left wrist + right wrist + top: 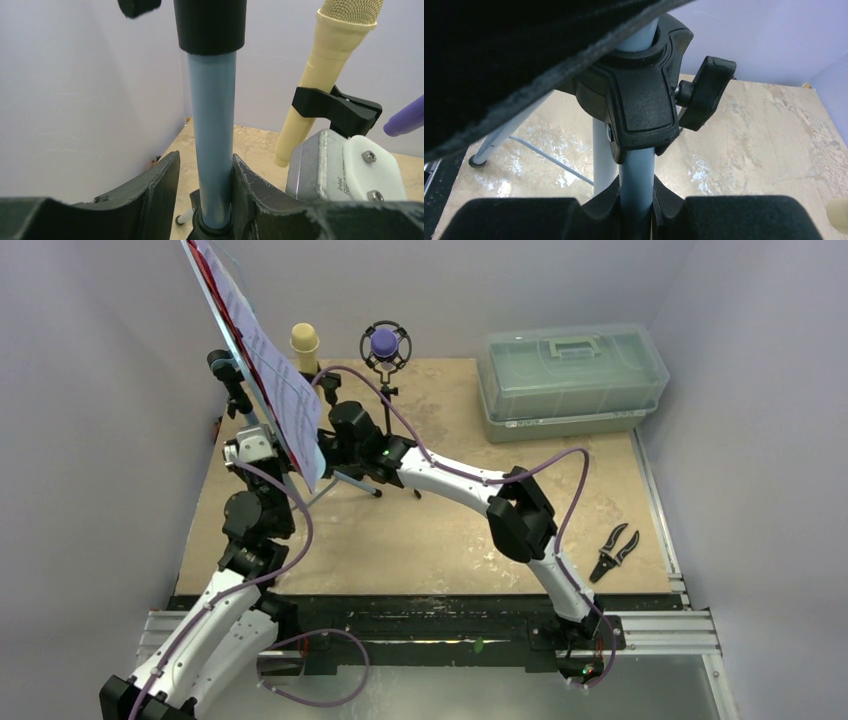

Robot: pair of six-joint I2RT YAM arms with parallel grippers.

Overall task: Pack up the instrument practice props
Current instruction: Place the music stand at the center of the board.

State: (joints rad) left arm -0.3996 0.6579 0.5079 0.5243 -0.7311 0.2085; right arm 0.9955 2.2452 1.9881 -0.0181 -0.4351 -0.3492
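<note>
The light-blue music rest stands tilted at the back left, with sheet music and a red folder on it. My left gripper straddles its pole. In the left wrist view the right finger touches the pole and a small gap shows at the left finger. My right gripper is shut on the pole just under the black collar. The cream microphone sits in a black clip. The purple microphone sits in a black ring holder.
A translucent grey-green box with a handle stands shut at the back right. Small black pliers lie near the right front edge. A tripod leg reaches out over the board. Grey walls close in on the left, back and right.
</note>
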